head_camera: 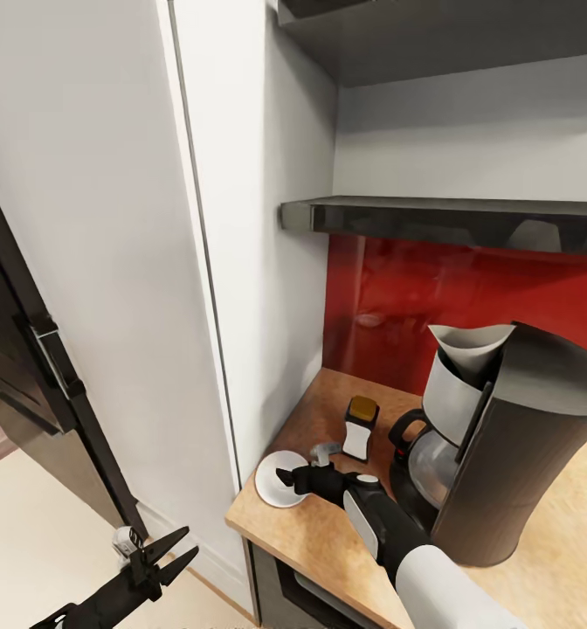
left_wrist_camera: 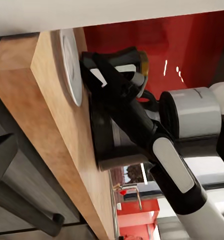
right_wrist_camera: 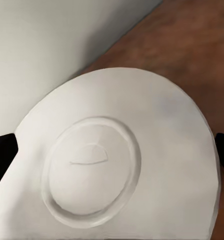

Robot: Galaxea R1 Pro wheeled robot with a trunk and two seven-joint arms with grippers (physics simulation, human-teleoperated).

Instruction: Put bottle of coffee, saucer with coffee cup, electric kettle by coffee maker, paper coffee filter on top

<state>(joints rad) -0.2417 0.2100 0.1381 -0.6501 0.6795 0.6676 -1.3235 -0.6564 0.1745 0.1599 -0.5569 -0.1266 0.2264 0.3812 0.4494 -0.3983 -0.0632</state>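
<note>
The right end effector (head_camera: 286, 479), fingers apart, straddles the saucer (head_camera: 276, 480) lying on the table (head_camera: 328, 533) at the coffee maker's (head_camera: 503, 445) nine o'clock; the left end effector (head_camera: 178, 549) hangs open.

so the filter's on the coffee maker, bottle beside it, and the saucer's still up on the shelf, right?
Not the last part. The head view shows the saucer lying on the kitchen countertop near its corner, at the right end effector. The paper coffee filter does sit on the coffee maker, bottle of coffee beside it.
</note>
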